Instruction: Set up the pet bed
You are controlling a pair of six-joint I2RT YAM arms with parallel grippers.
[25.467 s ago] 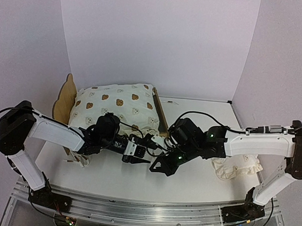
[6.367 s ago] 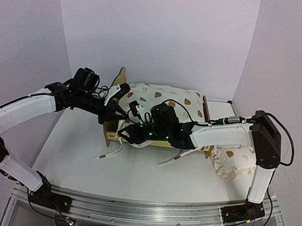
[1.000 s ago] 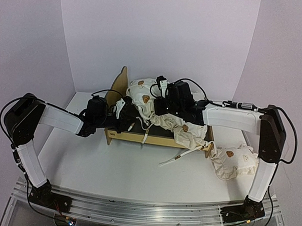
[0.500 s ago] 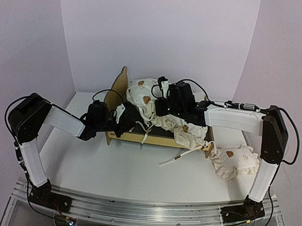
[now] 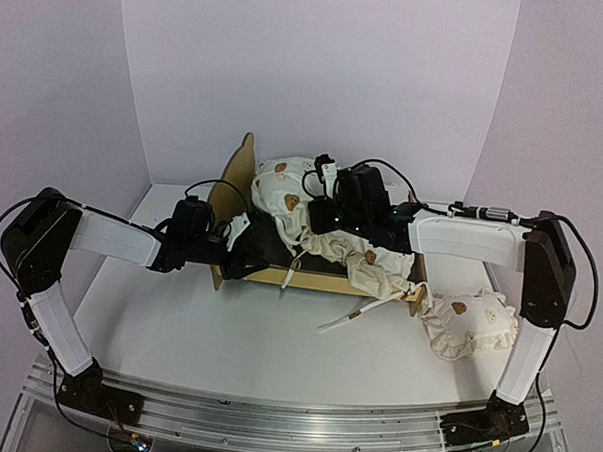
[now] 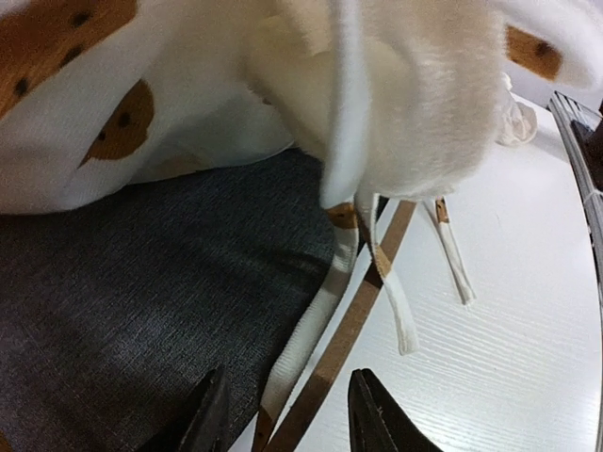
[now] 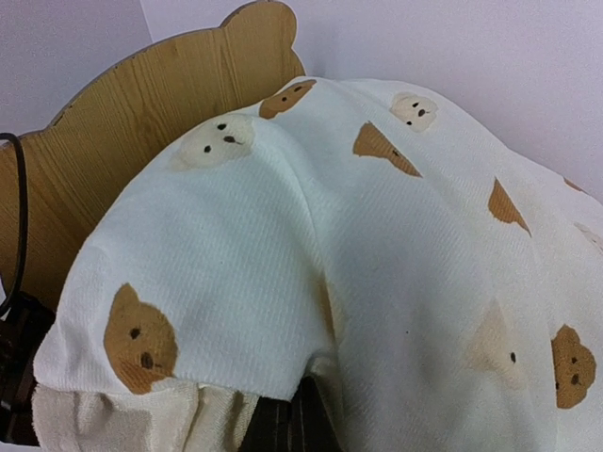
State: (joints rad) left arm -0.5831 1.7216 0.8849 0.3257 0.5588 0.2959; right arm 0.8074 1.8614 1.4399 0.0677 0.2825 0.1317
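Note:
The pet bed stands mid-table, with its bear-eared headboard (image 5: 239, 168) on the left, a plywood side rail (image 5: 314, 279) and a dark grey base (image 6: 141, 282). The cream bear-print cushion (image 5: 288, 195) is bunched and lifted over the bed. My right gripper (image 5: 315, 217) is shut on a fold of it, and its fingers (image 7: 292, 426) are nearly buried in cloth. My left gripper (image 5: 247, 256) is open at the bed's near left corner. Its fingertips (image 6: 209, 424) stand either side of the rail (image 6: 353, 320) and a white tie (image 6: 311, 330), touching neither.
A small ruffled bear-print pillow (image 5: 472, 329) lies on the table at the right, next to the bed's foot. Cushion ties (image 5: 363, 311) trail over the rail onto the white table. Walls close in the back and both sides.
My left gripper has opened, let go of the tie and drawn back slightly to the left. The right gripper has moved across and up, lifting the cushion with it.

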